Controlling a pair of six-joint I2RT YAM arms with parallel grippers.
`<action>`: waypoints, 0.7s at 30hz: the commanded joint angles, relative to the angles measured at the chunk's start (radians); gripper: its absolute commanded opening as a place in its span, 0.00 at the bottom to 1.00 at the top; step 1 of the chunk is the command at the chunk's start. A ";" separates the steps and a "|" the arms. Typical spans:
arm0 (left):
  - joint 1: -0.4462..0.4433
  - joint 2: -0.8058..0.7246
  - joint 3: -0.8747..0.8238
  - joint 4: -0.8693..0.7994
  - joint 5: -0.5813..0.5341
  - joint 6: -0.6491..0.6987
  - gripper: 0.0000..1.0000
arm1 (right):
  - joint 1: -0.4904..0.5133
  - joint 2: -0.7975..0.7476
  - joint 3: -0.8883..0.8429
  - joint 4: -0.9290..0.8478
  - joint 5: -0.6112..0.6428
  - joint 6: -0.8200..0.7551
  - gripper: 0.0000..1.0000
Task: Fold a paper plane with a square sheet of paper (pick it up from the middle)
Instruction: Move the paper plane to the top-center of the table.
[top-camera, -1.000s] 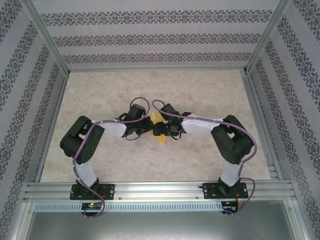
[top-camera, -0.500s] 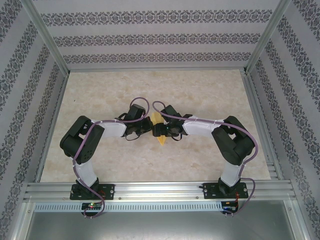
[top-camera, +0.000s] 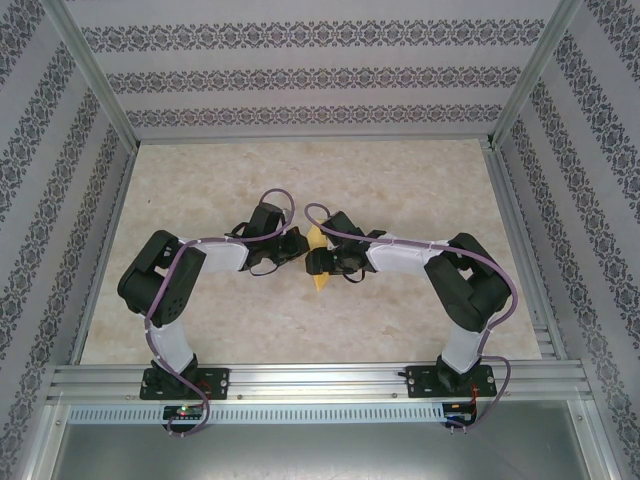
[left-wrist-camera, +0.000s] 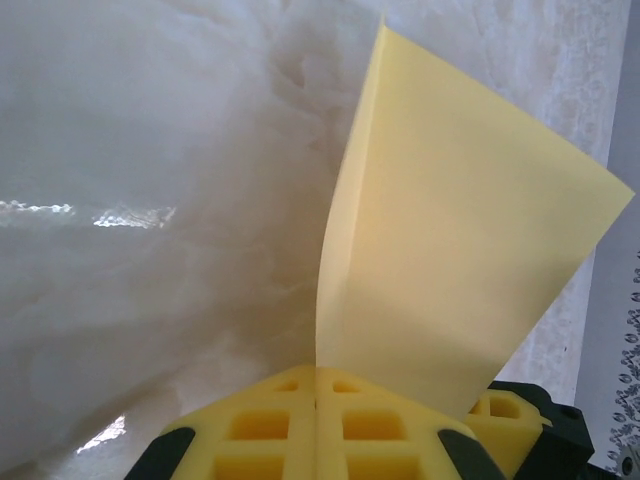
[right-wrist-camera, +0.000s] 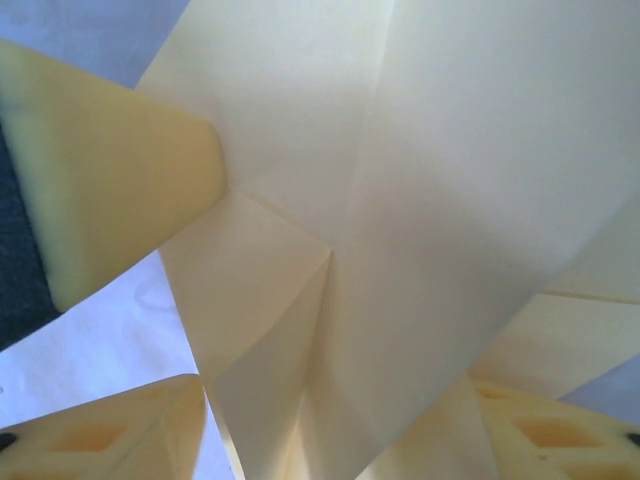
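Two grippers nose to nose mid-table, w/ the yellow sheet of paper (top-camera: 320, 281) (left-wrist-camera: 450, 250) (right-wrist-camera: 450, 200) between them. Left gripper (top-camera: 297, 246) (left-wrist-camera: 316, 374): jaws closed tight, pads meeting on the sheet's lower edge, paper fanning up and to the right from the seam, its left side curling. Right gripper (top-camera: 316, 262) (right-wrist-camera: 330, 435): its fingers (right-wrist-camera: 115, 430) stand apart, one each side of the folded sheet, creases running down into the gap. It's open round the sheet; whether the pads touch paper, can't tell. Hard bits: from above, the arms cover most of the sheet, w/ just a yellow tip poking out on the near side and a sliver on the far side. On the right wrist cam a big yellow block (right-wrist-camera: 110, 170) sits against the sheet at left; can't say what it belongs to. Surface: pale beige marbled tabletop (top-camera: 420, 190), glossy. Round it, aluminium frame posts (top-camera: 95, 80) and wallpaper (top-camera: 300, 75) w/ dark floral stripes.
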 joint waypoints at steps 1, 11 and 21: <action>0.010 0.008 -0.004 0.031 0.018 -0.003 0.04 | 0.010 -0.013 0.009 -0.012 0.028 0.014 0.56; 0.012 -0.005 -0.006 0.001 0.001 0.000 0.09 | 0.004 -0.014 0.028 -0.053 0.061 0.050 0.23; 0.040 -0.194 0.058 -0.342 -0.225 0.104 0.58 | -0.051 -0.080 0.117 -0.334 0.151 -0.084 0.09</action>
